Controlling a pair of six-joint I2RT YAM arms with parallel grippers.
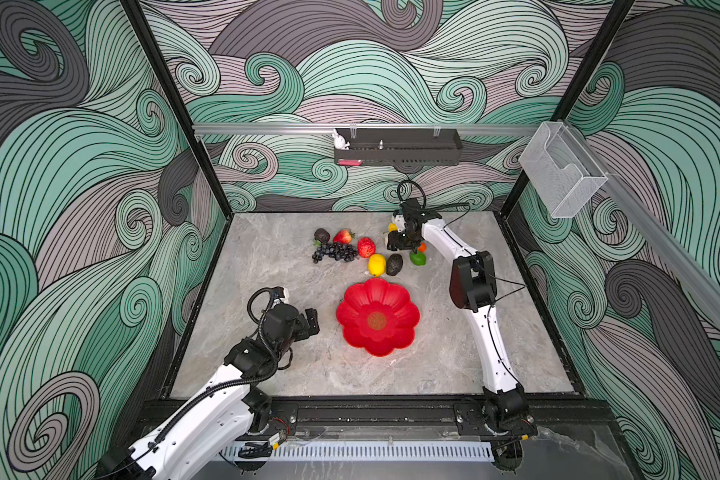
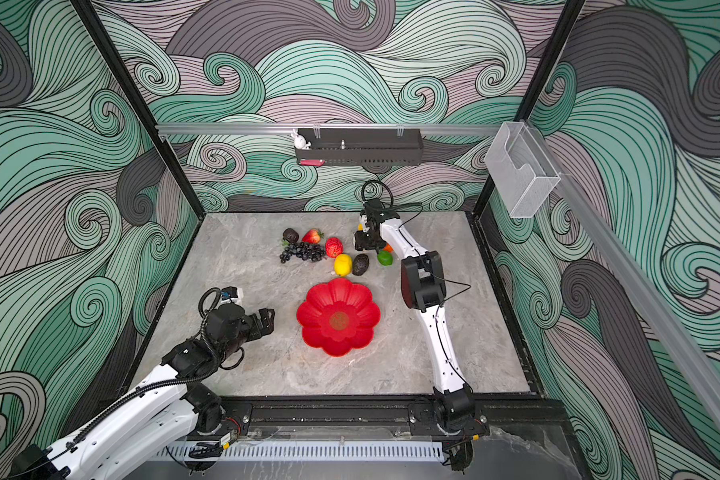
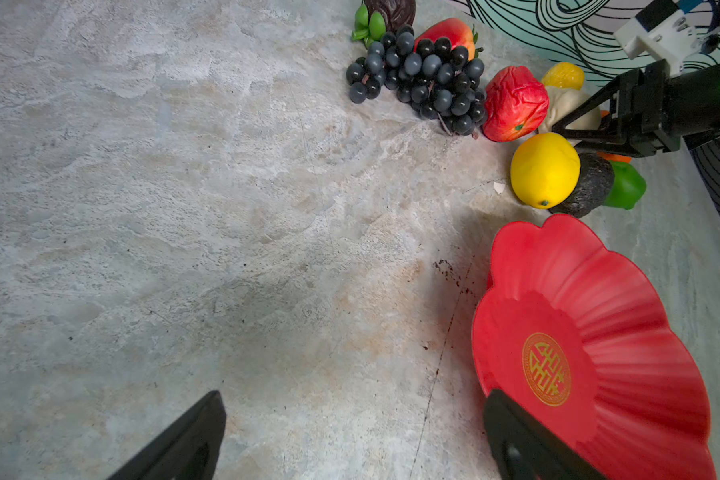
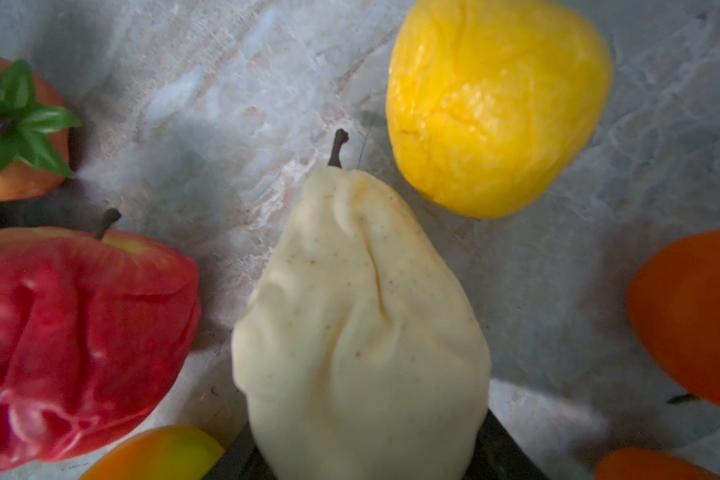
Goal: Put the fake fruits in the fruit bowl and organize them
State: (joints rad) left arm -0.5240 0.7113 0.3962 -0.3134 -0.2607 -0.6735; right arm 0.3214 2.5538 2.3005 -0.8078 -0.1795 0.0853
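Black half-open right fingers (image 4: pixel 500 461) hug beige pear (image 4: pixel 358 324).

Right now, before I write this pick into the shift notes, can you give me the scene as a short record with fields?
fruit bowl: empty, mid table
loose fruits: grapes, strawberry, apple, lemon, avocado, lime, pear, all beyond the bowl
right gripper: jaws either side of the pear; firm grip unclear
left gripper: open, empty, beside the bowl
progress: no fruit in the bowl yet
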